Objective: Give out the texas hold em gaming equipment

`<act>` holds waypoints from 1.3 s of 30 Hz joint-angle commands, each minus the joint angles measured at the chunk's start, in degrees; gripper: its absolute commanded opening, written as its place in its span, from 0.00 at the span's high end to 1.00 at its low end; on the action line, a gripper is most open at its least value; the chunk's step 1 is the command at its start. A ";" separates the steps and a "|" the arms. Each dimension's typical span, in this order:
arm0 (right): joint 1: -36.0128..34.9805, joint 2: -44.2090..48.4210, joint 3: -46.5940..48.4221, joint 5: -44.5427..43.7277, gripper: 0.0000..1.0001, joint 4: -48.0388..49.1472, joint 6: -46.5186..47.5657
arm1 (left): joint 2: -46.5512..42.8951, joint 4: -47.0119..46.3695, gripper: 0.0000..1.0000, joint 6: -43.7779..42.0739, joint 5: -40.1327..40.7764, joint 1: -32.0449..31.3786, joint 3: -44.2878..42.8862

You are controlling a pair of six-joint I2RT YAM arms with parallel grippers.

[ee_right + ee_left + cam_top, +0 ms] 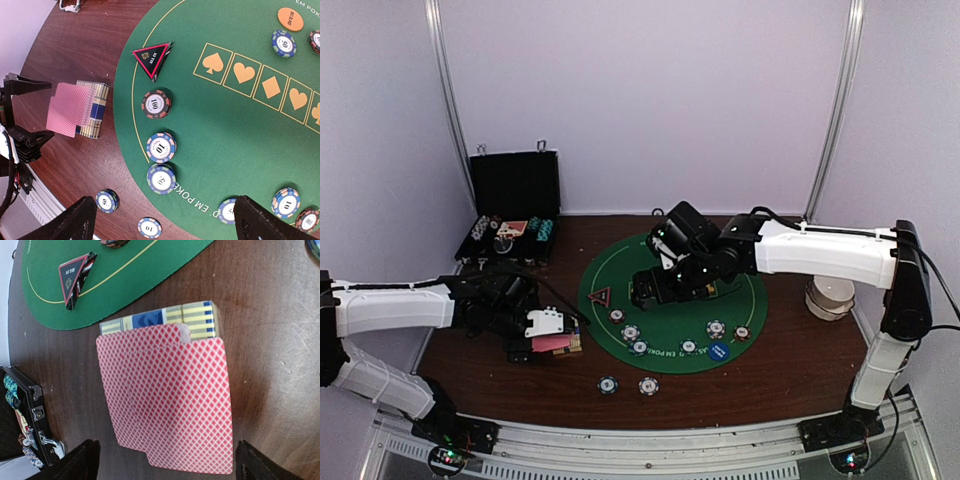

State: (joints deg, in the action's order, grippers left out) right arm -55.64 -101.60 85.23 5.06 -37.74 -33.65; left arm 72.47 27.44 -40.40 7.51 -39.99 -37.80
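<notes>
Two pink-backed playing cards [167, 400] lie fanned, resting partly on a yellow-blue card box [165, 322] on the brown table left of the green mat [670, 300]. My left gripper [167, 462] is open, one finger on each side of the cards, not touching them. Over the mat's middle, my right gripper [167, 220] hangs open and empty. On the mat's left edge sit a red-black triangular marker [154, 57], a 100 chip [156, 103], a 10 chip [161, 147] and a 50 chip [161, 178]. An orange disc [290, 19] and a blue disc [718, 351] lie on the mat.
Two chips [608, 384] [649, 385] lie off the mat near the front edge. An open black case [515, 205] with more chips stands at the back left. A white round container [830, 295] sits at the right. Further chips [716, 328] dot the mat's near rim.
</notes>
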 commanded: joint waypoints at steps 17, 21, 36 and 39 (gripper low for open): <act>-0.17 0.34 1.16 -1.82 0.00 -0.81 -0.19 | 4.25 -0.70 0.03 -1.20 -0.39 -0.16 -1.99; -0.17 0.49 0.95 -1.81 0.01 -1.00 -0.26 | 5.52 1.30 0.02 -0.28 -2.06 1.11 -4.19; -0.13 1.18 0.34 -1.57 0.00 -1.14 -0.10 | 9.33 5.91 0.02 -1.50 -5.73 3.45 -8.62; -0.21 1.14 0.19 -1.48 0.00 -1.22 -0.12 | 9.91 5.43 0.02 -2.34 -6.06 4.17 -9.06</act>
State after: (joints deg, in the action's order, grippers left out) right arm -55.64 -101.60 85.23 4.47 -38.04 -33.65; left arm 81.54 32.36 -41.47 3.29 -36.88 -44.91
